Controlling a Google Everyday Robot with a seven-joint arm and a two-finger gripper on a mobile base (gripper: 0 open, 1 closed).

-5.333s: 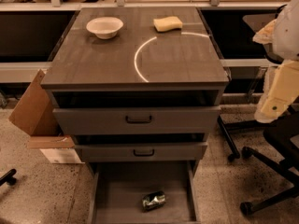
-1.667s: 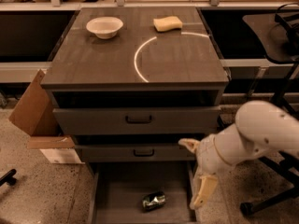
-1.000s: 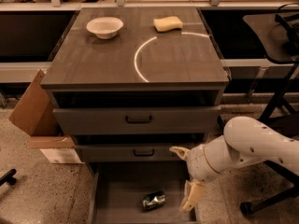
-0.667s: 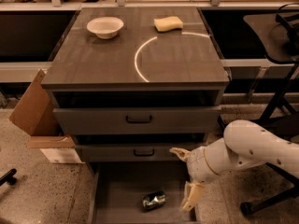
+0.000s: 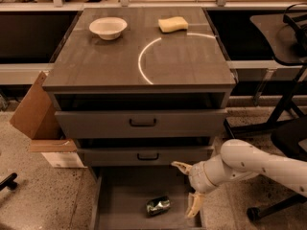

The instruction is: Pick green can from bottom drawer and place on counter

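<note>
The green can point(image 5: 158, 206) lies on its side on the floor of the open bottom drawer point(image 5: 120, 200), near its front. My gripper point(image 5: 188, 189) hangs over the right part of the drawer, just right of the can and not touching it, fingers spread wide: one fingertip point(image 5: 180, 166) is up near the middle drawer, the other point(image 5: 193, 208) low by the can. The white arm comes in from the right. The counter point(image 5: 105, 61) with its white arc is above.
A white bowl point(image 5: 108, 28) and a yellow sponge point(image 5: 173, 24) sit at the back of the counter. Two upper drawers with black handles point(image 5: 142, 123) stand slightly open. A cardboard box point(image 5: 41, 123) is left of the cabinet; office chair legs point(image 5: 276, 123) are on the right.
The arm came in from the right and moved left over the bottom drawer, bringing the open gripper closer to the can. The can has not moved.
</note>
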